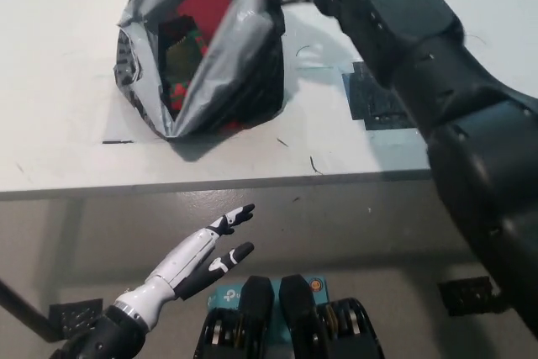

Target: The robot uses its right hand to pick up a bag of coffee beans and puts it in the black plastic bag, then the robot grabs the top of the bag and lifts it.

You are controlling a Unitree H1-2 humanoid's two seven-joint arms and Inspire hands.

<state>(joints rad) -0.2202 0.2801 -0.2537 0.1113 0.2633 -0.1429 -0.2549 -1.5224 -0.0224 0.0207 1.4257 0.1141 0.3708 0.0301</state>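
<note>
White tabletop (59, 81) fills the upper half of my frame, with a grey floor band below its front edge. At the lower left I see my left hand (197, 258), white, resting below the table edge with its fingers spread and grasping nothing. Moving right, the black plastic bag (227, 56) sits on the table at upper centre, its mouth gaping toward me, and the bag of coffee beans (202, 6) shows as red and green inside that opening, so I judge the load is in. Further right my black right arm (445, 81) runs from the lower right corner up to the bag's top edge. My right hand is lost at the top of the frame among the bag folds, so I cannot tell whether it is clenched on the plastic or released.

My worry is the lift: if I catch only one flap of the rim, the mouth could tip open and spill the beans back onto the table. The bag's far side and upper rim are cut off
</note>
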